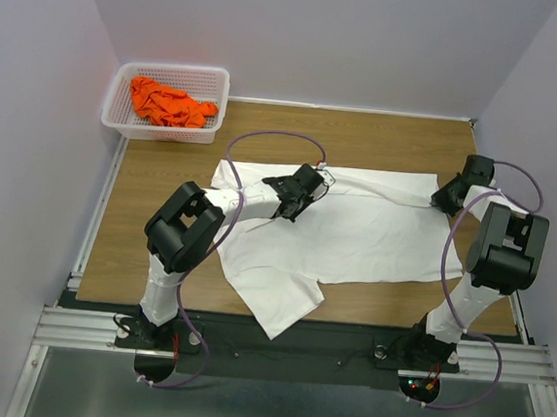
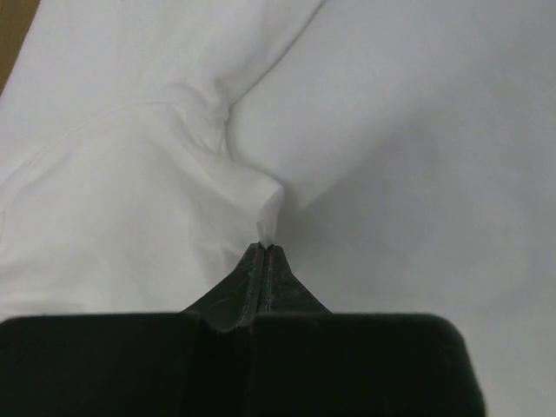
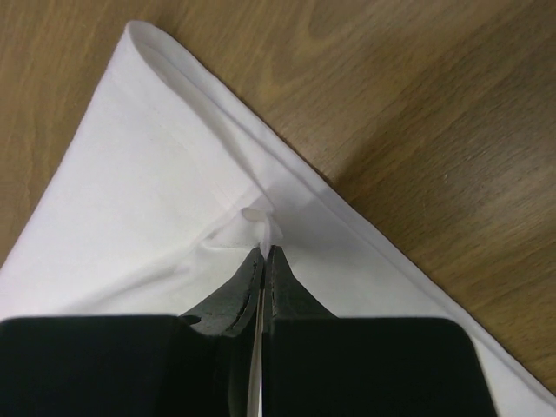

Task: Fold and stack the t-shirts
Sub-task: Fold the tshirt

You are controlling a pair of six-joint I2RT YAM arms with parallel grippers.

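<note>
A white t-shirt [image 1: 354,237] lies spread across the wooden table [image 1: 151,217], one sleeve hanging toward the front edge. My left gripper [image 1: 312,184] is shut on a pinch of the white fabric near the shirt's upper left; the pinch shows in the left wrist view [image 2: 268,233]. My right gripper [image 1: 445,198] is shut on a fold of the shirt beside its hem at the far right corner; the white fabric [image 3: 156,200] and the gripper [image 3: 265,252] show in the right wrist view. An orange t-shirt [image 1: 169,102] lies crumpled in the basket.
A white mesh basket [image 1: 209,115] stands at the back left corner of the table. Purple cables loop from both arms over the table. Bare wood shows left of the shirt and along the back edge.
</note>
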